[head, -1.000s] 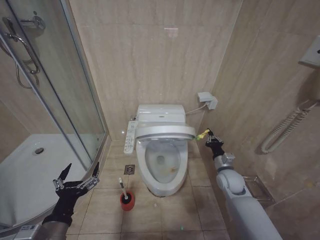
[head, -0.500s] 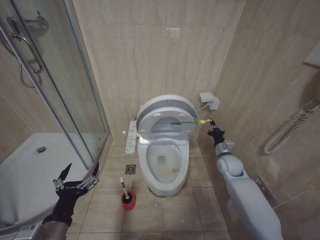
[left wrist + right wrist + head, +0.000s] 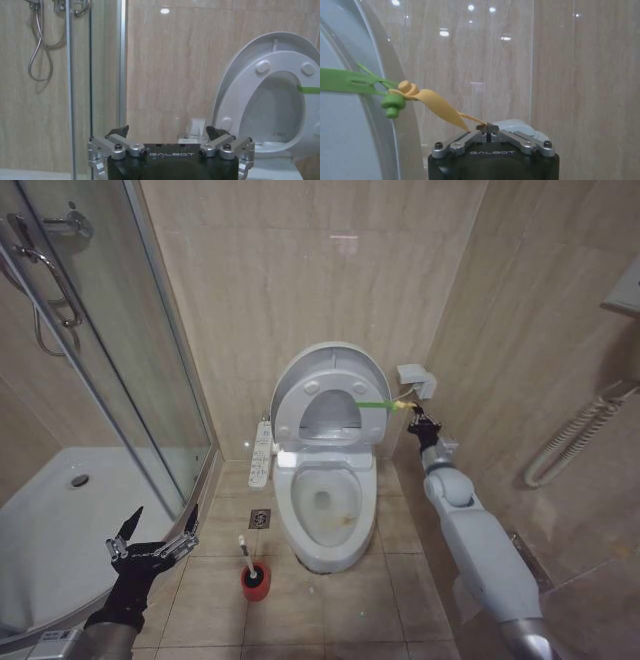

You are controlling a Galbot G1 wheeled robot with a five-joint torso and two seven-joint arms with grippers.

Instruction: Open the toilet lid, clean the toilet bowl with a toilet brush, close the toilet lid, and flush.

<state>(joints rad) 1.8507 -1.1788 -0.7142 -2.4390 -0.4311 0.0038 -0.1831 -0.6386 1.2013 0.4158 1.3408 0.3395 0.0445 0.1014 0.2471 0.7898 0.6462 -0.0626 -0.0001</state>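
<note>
Beside the raised toilet lid (image 3: 330, 395), our right tool (image 3: 412, 413) pinches its soft yellow band (image 3: 437, 105), sparing us the slippery, stiff plastic; left tool (image 3: 155, 545) spread.

One toilet bowl (image 3: 325, 525), with one toilet lid (image 3: 330, 375) raised and one ring seat (image 3: 335, 415) raised against it. One green-and-yellow band (image 3: 385, 405) on the ring seat. One toilet brush (image 3: 244, 552) in one red holder (image 3: 254, 582). Two grippers: left gripper (image 3: 155, 530) and right gripper (image 3: 413, 413). One floor drain (image 3: 259, 518). One shower tray (image 3: 60, 530).
</note>
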